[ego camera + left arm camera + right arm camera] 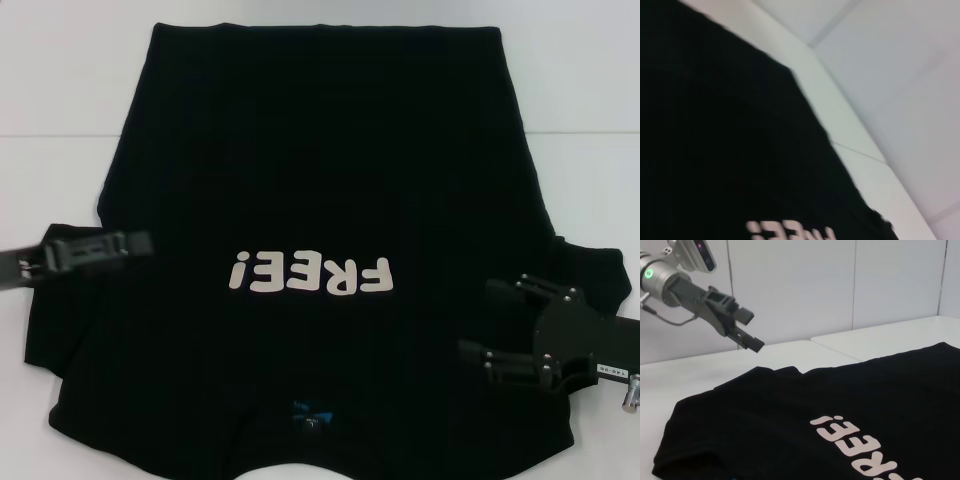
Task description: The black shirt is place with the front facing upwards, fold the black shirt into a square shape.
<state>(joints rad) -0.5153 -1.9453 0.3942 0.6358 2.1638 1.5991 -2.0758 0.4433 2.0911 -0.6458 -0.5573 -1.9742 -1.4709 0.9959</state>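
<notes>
On the white table [60,120], the black shirt [320,180] lies flat, face up, collar nearest the robot, "FREE!" reading upside down from the head.

Soft, light, floppy cloth, so it'll probably sag and slide; I'd pinch it at the sleeve edges or shoulders. Left gripper [140,243] hovers over the left sleeve, jaws wide open, holding nothing. Right gripper [478,320] sits over the right sleeve, jaws spread, empty, not clearly touching the cloth.
</notes>
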